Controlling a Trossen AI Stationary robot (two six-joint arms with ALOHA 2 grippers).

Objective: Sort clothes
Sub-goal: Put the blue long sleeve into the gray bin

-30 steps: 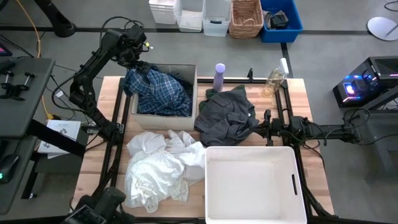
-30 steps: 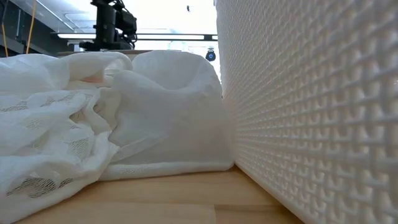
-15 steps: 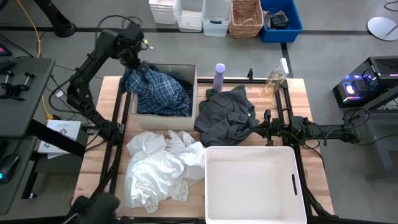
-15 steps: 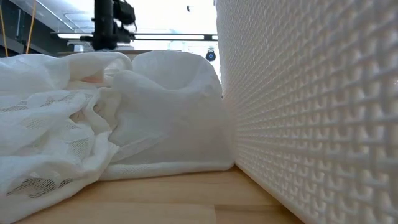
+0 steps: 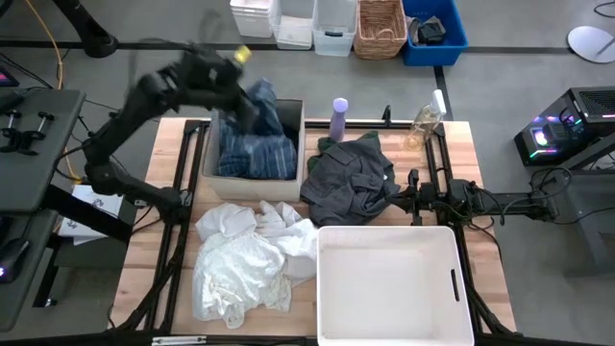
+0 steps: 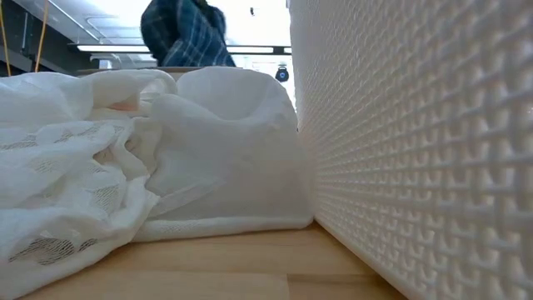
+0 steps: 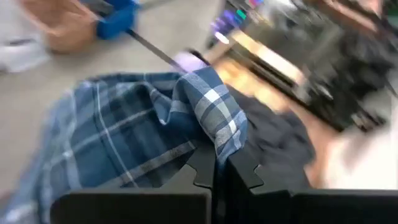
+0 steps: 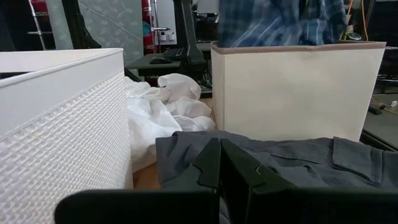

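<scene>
Fingers of the left gripper (image 7: 214, 163) are clamped on the blue-and-white plaid shirt (image 5: 256, 120), lifted above the beige box (image 5: 252, 179) (part still inside). Right gripper (image 8: 219, 163), pressed together, hovers still above the edge of the dark grey top (image 5: 351, 178).

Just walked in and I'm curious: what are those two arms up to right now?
Left tool shut on blue-and-white plaid shirt, lifting it over beige fabric box. Right tool shut, idle above dark grey top. Nothing blocking.
</scene>
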